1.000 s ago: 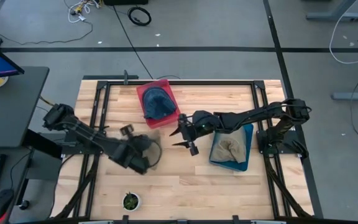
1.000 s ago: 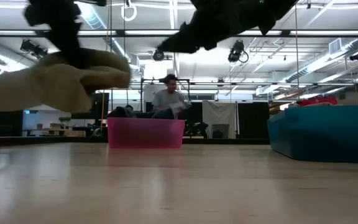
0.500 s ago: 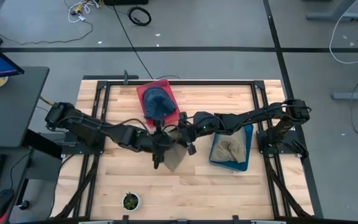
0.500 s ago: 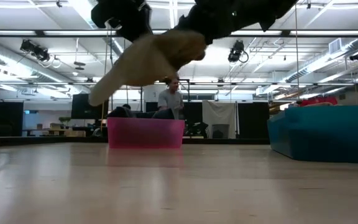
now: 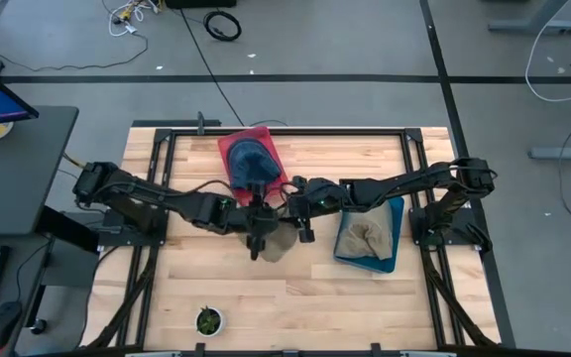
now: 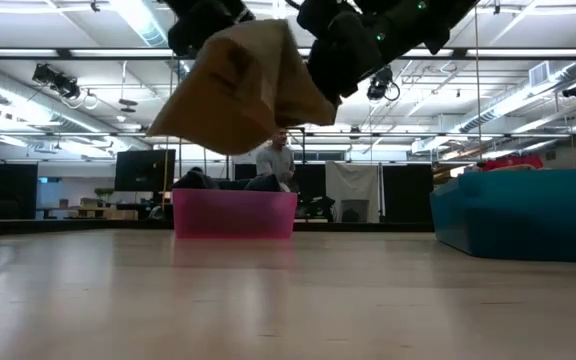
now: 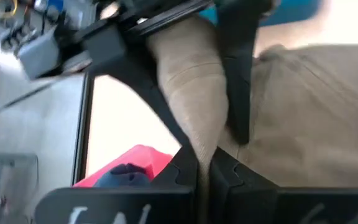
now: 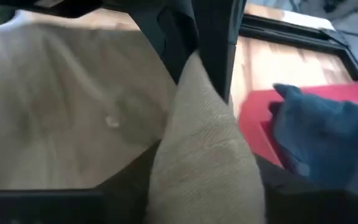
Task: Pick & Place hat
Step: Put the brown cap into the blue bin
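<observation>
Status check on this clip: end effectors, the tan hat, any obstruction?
Left end effector shut on the tan knit hat, held above the table. Right end effector closing on the same hat. Nothing obstructing; red bin sits behind, blue bin alongside.

Occlusions and cut-offs
Tan hat [image 6: 238,85] hides left gripper [image 6: 203,20] tips in low view; both arms cropped at top edge.

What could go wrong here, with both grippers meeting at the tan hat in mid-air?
1. The left gripper pinches only a thin fold of the tan hat; it could slip and drop to the table.
2. The right gripper crowds the same fold, so the fingers might collide.
3. Pulling apart could miss the blue bin.
</observation>
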Robot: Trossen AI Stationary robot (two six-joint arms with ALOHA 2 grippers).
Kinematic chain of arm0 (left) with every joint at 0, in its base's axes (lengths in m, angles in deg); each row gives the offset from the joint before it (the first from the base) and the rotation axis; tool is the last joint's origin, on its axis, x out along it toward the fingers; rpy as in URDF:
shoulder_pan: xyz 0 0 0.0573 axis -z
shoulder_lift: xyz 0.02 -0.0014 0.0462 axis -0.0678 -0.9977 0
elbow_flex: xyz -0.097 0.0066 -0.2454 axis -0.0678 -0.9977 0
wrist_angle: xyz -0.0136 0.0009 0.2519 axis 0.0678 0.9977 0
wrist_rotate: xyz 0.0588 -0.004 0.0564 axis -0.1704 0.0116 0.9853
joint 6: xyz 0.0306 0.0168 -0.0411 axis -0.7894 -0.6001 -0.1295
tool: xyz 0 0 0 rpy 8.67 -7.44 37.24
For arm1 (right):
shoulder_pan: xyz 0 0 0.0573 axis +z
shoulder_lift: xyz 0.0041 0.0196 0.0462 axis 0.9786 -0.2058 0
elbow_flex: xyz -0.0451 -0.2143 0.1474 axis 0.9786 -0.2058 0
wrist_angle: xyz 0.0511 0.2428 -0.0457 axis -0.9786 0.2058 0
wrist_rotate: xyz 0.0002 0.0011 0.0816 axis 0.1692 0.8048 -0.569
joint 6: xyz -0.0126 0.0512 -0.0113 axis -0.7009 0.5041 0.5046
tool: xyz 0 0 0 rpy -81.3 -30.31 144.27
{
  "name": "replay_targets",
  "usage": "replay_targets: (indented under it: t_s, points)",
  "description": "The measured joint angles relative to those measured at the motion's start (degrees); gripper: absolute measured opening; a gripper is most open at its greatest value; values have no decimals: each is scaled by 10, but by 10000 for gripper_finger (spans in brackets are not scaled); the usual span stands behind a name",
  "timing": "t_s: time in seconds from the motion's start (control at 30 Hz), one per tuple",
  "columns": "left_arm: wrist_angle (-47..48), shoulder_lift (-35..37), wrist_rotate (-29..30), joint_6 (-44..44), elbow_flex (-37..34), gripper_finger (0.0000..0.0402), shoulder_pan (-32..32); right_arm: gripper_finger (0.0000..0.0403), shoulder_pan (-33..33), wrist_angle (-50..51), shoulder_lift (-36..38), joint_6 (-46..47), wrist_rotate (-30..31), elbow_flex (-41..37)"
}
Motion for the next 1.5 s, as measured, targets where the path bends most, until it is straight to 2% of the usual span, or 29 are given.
replay_targets:
  t_s: [0.13,0.23,0.27,0.4,0.53,0.67,0.83,0.9,1.03,1.23,1.33,1.5]
  points:
    - [-1,0,-25,0,0,13,-30,86,0,2,0,13,23,0]
    - [-2,0,-39,7,0,13,-49,25,0,3,0,30,76,0]
    - [-3,0,-37,7,0,15,-54,18,0,3,0,33,94,0]
    - [-1,0,-28,7,1,42,-70,33,1,22,-1,75,152,-1]
    - [-1,0,-15,8,1,97,-87,35,1,40,-2,116,204,-2]
    - [-2,0,44,23,1,151,-98,19,5,95,5,142,307,-2]
    - [-3,0,167,83,1,190,-109,19,24,274,65,244,427,32]
    - [-1,1,182,94,1,195,-114,24,37,386,97,309,449,51]
    - [0,1,182,96,1,197,-124,29,67,618,161,504,428,88]
    - [1,1,182,96,1,197,-140,22,127,860,208,807,290,94]
    - [1,1,181,104,1,197,-148,30,166,914,206,928,258,85]
    - [1,1,180,124,1,197,-165,35,211,902,204,1065,238,29]
